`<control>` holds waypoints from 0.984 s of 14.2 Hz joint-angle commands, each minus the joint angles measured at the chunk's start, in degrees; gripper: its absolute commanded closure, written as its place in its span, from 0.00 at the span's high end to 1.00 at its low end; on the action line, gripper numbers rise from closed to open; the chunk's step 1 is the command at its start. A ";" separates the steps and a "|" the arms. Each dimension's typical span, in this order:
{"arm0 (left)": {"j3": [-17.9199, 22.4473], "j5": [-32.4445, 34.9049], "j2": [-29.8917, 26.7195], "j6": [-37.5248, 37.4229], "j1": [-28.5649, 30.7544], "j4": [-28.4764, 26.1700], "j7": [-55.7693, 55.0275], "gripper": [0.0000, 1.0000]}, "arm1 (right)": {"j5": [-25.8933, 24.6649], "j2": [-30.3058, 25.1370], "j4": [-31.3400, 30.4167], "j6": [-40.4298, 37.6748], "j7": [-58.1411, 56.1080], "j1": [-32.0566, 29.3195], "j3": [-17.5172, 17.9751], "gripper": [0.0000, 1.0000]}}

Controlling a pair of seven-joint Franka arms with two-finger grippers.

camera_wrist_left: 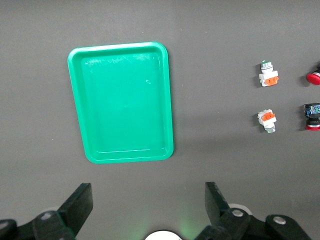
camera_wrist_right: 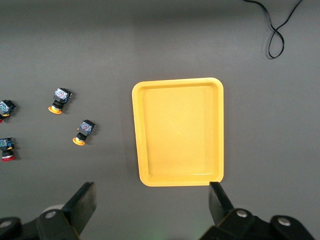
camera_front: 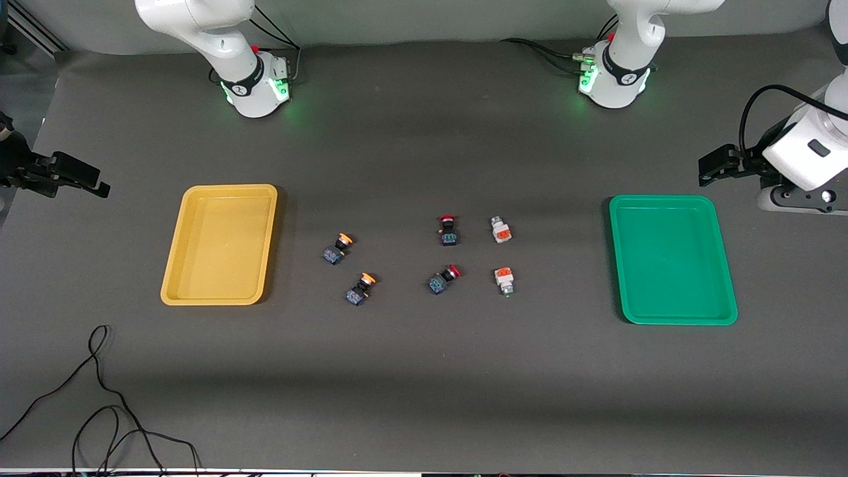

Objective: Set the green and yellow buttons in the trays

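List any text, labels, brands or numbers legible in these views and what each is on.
No text reads clearly in any view.
Right arm's base: a dark band with a round logo mark, any lettering too small to read.
Left arm's base: the same kind of band, unreadable.
Trays and switches: no markings visible.

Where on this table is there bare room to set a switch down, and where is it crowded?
Both trays are bare: the yellow tray and the green tray. Bare table separates each tray from the switches. Crowded only mid-table, around the red-capped switches.
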 commanded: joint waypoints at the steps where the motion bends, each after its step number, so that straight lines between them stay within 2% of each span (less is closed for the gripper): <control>1: -0.59 0.15 0.13 -0.32 -0.14 0.24 -0.85 1.00 | -0.23 -0.09 0.03 -0.62 -0.07 1.04 -0.08 1.00; 4: -1.20 0.06 -0.13 -0.24 -0.41 -1.34 -0.94 1.00 | 0.73 0.61 -1.37 -0.44 -0.25 1.74 0.01 1.00; 7: -4.01 -0.55 -0.39 0.46 -0.41 -3.19 -2.77 1.00 | 3.20 1.83 -4.01 2.88 -0.08 5.95 0.10 1.00; 9: -7.95 -0.64 -0.05 1.60 -0.41 -4.50 -8.55 1.00 | 3.29 4.47 -4.71 5.17 1.67 8.76 0.10 1.00; 11: -12.08 -1.07 0.04 4.76 -0.49 -6.87 -15.23 1.00 | 3.29 8.50 -6.81 10.43 3.77 11.93 0.18 1.00; 14: -16.22 -4.24 1.10 9.76 -2.59 -9.07 -25.35 1.00 | 3.29 12.81 -14.53 23.25 17.20 18.07 0.45 1.00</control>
